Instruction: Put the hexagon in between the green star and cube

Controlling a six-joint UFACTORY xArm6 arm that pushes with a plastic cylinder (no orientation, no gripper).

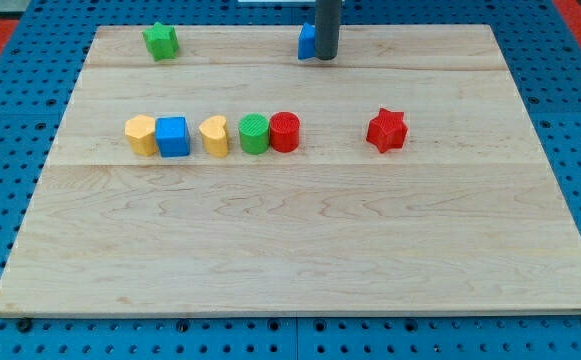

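Observation:
The yellow hexagon (141, 134) lies at the left end of a row in the middle of the wooden board (290, 240). The blue cube (173, 136) touches its right side. The green star (160, 40) lies at the view's top left, well above the hexagon. My tip (326, 57) is at the view's top centre, far right of the green star. It stands against the right side of a blue block (307, 42) whose shape is partly hidden by the rod.
To the right of the blue cube, the row holds a yellow heart (214, 136), a green cylinder (254, 133) and a red cylinder (284, 131) touching it. A red star (386, 130) lies apart, further right.

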